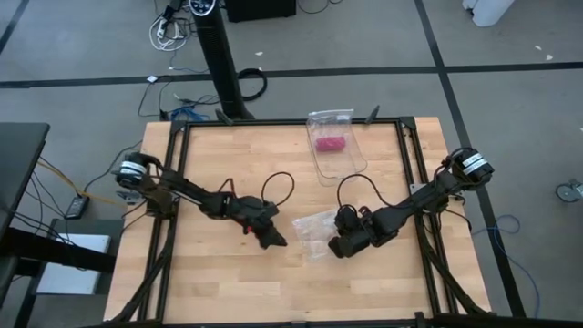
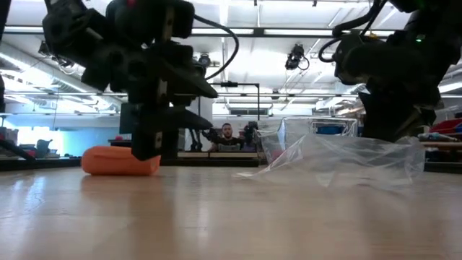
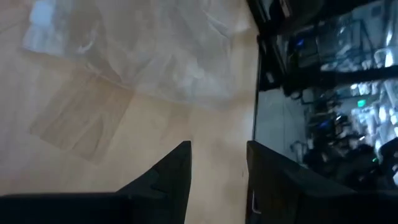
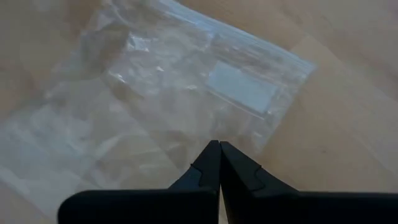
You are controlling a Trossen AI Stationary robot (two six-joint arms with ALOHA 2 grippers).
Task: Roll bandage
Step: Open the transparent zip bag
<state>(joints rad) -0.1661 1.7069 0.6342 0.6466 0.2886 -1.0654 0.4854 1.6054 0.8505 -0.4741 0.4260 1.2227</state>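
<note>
The bandage (image 2: 119, 160) is a compact orange roll lying on its side on the table; in the high view only a sliver of it (image 1: 248, 228) shows beside my left arm. My left gripper (image 3: 217, 149) is open with nothing between its fingers, and stands just past the roll (image 1: 276, 240), pointing toward a clear plastic bag (image 1: 314, 232). My right gripper (image 4: 219, 149) is shut, slanting down over that bag's right part (image 2: 361, 159). My right gripper's shut fingertips (image 4: 211, 158) stand over the clear bag's near part (image 4: 186, 134), coming down at a slant from the table's right. Whether they touch the plastic I cannot tell.
A second clear bag (image 1: 335, 146) with a small pink bundle (image 1: 329, 142) lies at the far middle of the table. Black frame rails (image 1: 410, 155) run along the table's edges. Bare wood (image 1: 228, 282) shows toward the near edge.
</note>
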